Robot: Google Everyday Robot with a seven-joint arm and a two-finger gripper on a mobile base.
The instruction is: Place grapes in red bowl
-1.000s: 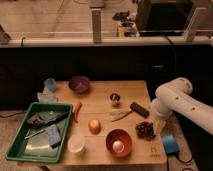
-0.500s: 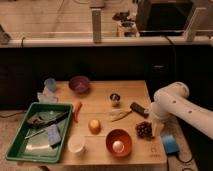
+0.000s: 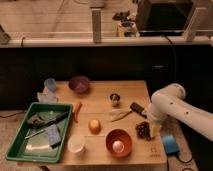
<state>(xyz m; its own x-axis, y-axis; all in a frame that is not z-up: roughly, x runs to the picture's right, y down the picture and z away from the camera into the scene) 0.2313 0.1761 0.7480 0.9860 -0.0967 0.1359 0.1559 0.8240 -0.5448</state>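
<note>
- Camera view looks down on a wooden table [image 3: 100,102] with a bunch of stuff spread around.
- The grapes [image 3: 143,130] sit on the table near the right edge, just right of the red bowl [image 3: 109,140] and not in it.
- The red bowl is at the front edge and has a pale roundish thing [image 3: 118,145] inside.
- The gripper [image 3: 154,129] is well above the table, just over beside the grapes, on their right side. Its fingers are spread wide and it's not holding anything as far as I can see.
- The white arm [image 3: 172,102] comes in from the right.
- A black block [image 3: 137,108] lies just behind the grapes.
- A purple bowl [image 3: 79,84] is at the back and a green tray [image 3: 15,147] is on the left.
- A white cup [image 3: 76,144] and an orange ball [image 3: 94,125] are left of the red bowl.
</note>
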